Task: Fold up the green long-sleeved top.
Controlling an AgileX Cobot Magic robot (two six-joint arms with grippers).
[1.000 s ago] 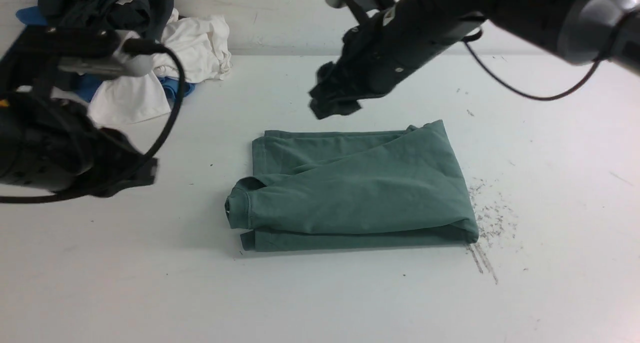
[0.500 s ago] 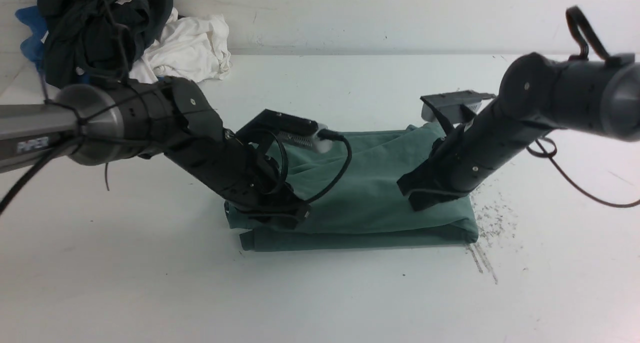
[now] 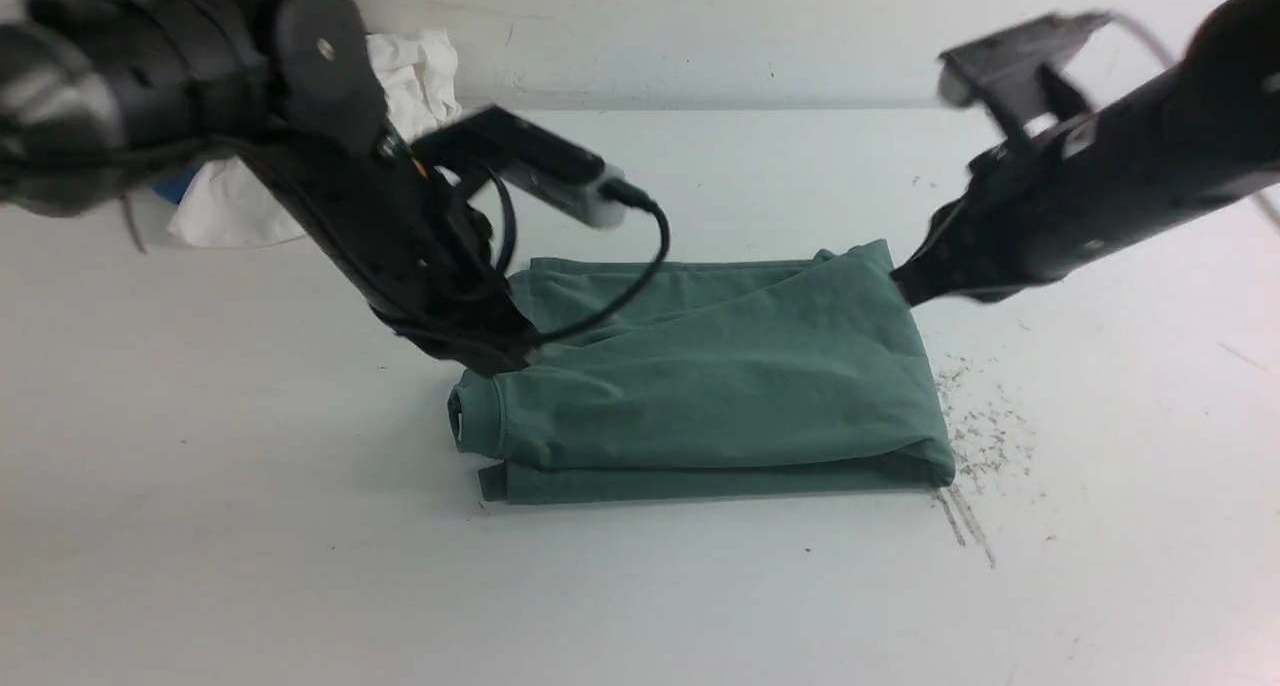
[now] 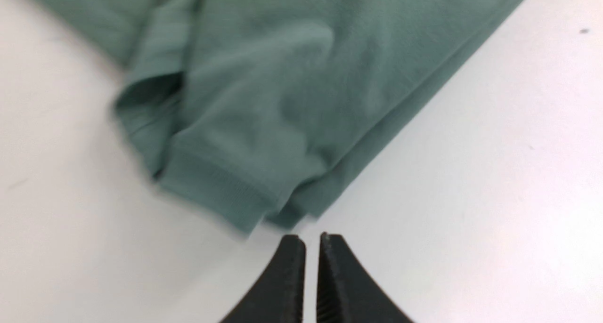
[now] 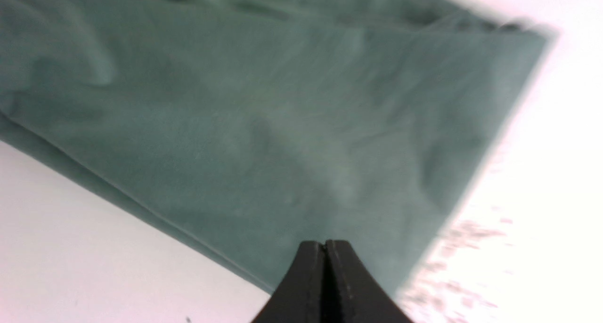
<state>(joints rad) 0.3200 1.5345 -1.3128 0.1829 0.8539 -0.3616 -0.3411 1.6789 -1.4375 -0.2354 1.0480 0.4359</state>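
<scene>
White tabletop (image 3: 700,601) runs back to a pale wall (image 3: 820,31), with a crumpled white garment (image 3: 415,81) and a bit of blue cloth (image 3: 175,184) lying toward the far left corner. Out in the middle of that surface, well in from the far edge, sits the green long-sleeved top (image 3: 720,396), folded down into a low, wide bundle. To my eye the folding is well along but not finished. Its body is doubled into layers, and the side toward the table's right edge makes a fairly neat, straight fold. Toward the left edge it looks looser: a ribbed end (image 3: 485,414) sticks out past the layers beneath, one corner curls open, and the upper layer runs slantwise, leaving a strip of the lower one showing on the far side and another on the near side. What's left, I'd judge, is tucking in that end, squaring the slanted layer and perhaps doubling the bundle once more. Neither arm has hold of the cloth. The left gripper (image 3: 515,364) hangs over the loose end, its fingertips just a sliver apart with nothing between them. The right gripper (image 3: 908,288) is up by the far right corner of the bundle, its tips pressed together on nothing. Neither chest logo nor neck label shows.
</scene>
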